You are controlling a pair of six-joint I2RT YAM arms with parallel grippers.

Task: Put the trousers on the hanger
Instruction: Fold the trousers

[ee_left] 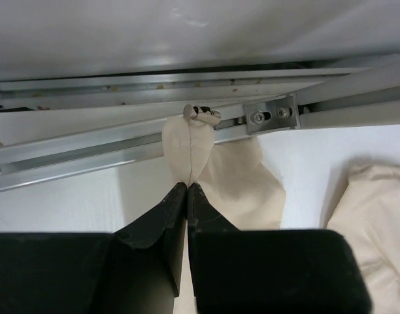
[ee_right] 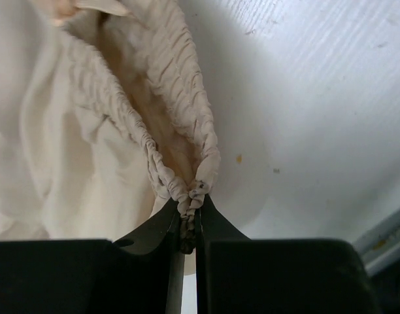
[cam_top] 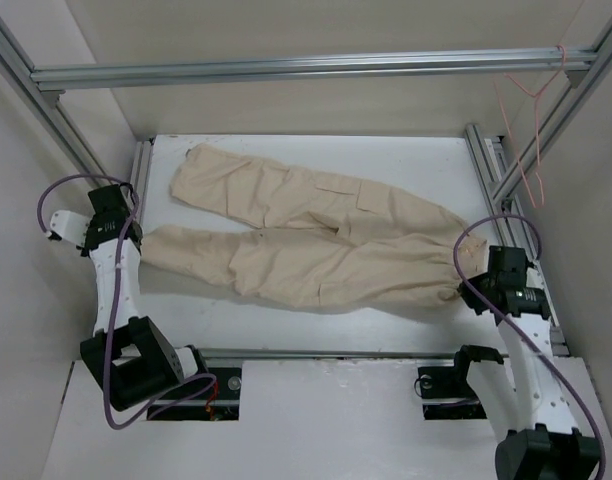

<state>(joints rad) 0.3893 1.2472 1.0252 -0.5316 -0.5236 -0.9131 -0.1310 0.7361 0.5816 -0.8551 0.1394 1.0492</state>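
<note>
The beige trousers (cam_top: 306, 232) lie spread flat across the white table, legs to the left and gathered waistband to the right. My left gripper (cam_top: 136, 240) is shut on the cuff of the near leg; in the left wrist view its jaws (ee_left: 187, 186) pinch the cloth (ee_left: 242, 180) just before a drawstring toggle (ee_left: 201, 112). My right gripper (cam_top: 476, 272) is shut on the elastic waistband (ee_right: 187, 157) at the right end, and the jaws (ee_right: 190, 204) clamp the ruched edge. The pink wire hanger (cam_top: 513, 140) hangs on the frame at the far right, apart from both grippers.
Aluminium frame rails run along the table's left (cam_top: 141, 165), right (cam_top: 483, 165) and overhead back (cam_top: 306, 68) sides. Purple cables (cam_top: 66, 185) loop off both arms. A rail with a bracket (ee_left: 272, 116) lies just beyond the left gripper.
</note>
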